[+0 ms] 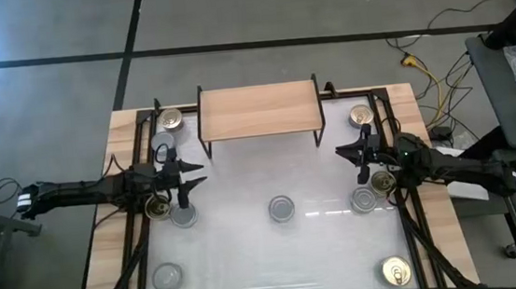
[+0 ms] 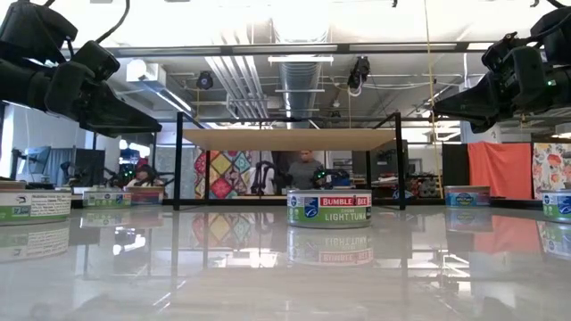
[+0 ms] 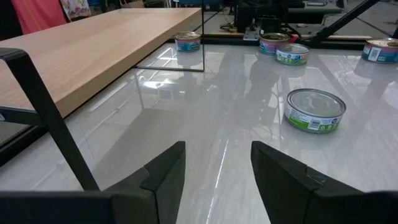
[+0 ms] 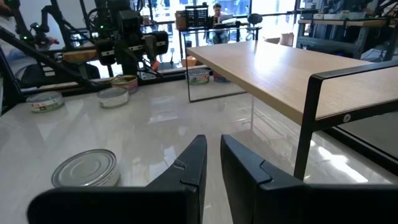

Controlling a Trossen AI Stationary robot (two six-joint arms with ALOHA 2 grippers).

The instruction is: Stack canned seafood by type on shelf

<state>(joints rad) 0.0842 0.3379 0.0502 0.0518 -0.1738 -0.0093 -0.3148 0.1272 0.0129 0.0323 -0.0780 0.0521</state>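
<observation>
Left gripper (image 3: 217, 180) part-open, empty, above table; right gripper (image 4: 213, 168) nearly closed, empty.

The bench (image 1: 249, 257) has a glossy white top that mirrors what stands on it, edged in pale wood. The shelf (image 1: 258, 110) is a matt light-wood board on thin black metal legs. The tins (image 3: 314, 110) are shiny metal with printed paper-like labels.
</observation>
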